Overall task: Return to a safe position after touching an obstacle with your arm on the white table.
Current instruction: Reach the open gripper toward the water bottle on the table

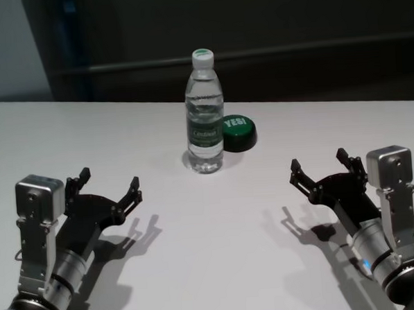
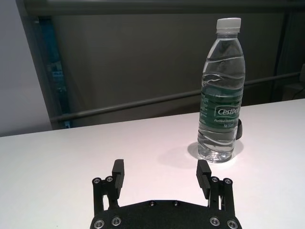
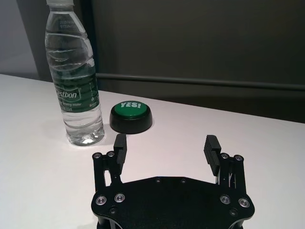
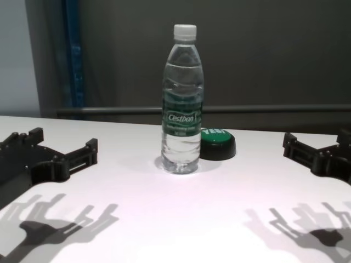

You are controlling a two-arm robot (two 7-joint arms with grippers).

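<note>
The obstacle, a clear water bottle with a white cap and dark green label, stands upright near the middle of the white table. It also shows in the left wrist view, right wrist view and chest view. My left gripper hovers low at the near left, open and empty, well apart from the bottle; it also shows in its wrist view. My right gripper hovers at the near right, open and empty, also apart from it; it also shows in its wrist view.
A low round green button on a black base, marked "YES!", sits just right of and behind the bottle. A dark wall with a rail runs behind the table's far edge.
</note>
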